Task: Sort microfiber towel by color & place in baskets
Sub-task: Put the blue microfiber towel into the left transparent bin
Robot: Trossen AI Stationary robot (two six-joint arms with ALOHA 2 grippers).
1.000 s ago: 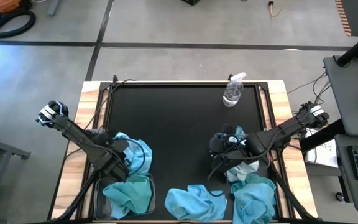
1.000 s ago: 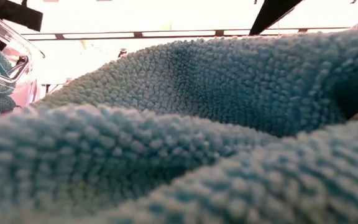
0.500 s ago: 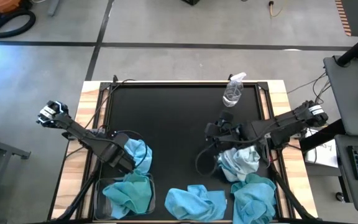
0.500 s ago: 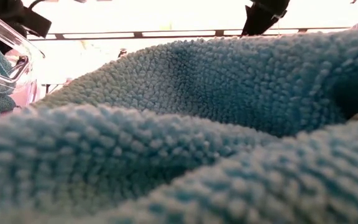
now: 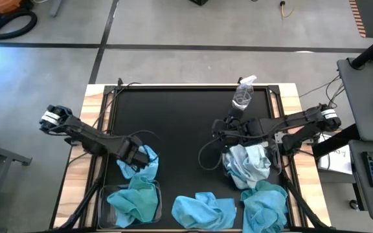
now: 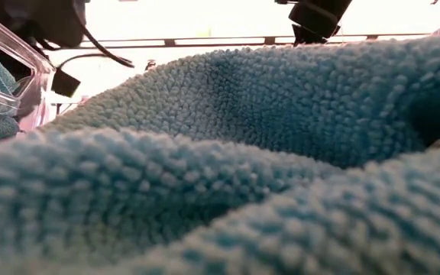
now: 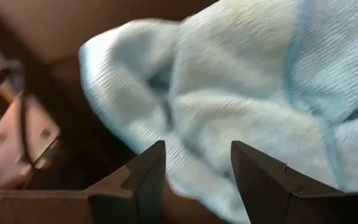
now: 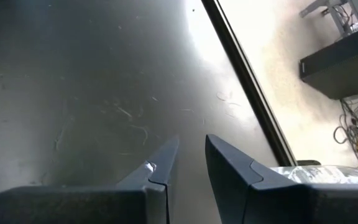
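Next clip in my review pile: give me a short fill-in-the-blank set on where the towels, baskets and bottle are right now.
1. The clear spray bottle stands near the table's far edge, on the ____ arm's side.
2. The left gripper hovers with open fingers over a ____ blue towel.
3. The basket at the near left corner holds a ____ towel.
4. Between the right gripper fingers there is ____.

Missing words: right; pale; turquoise; nothing
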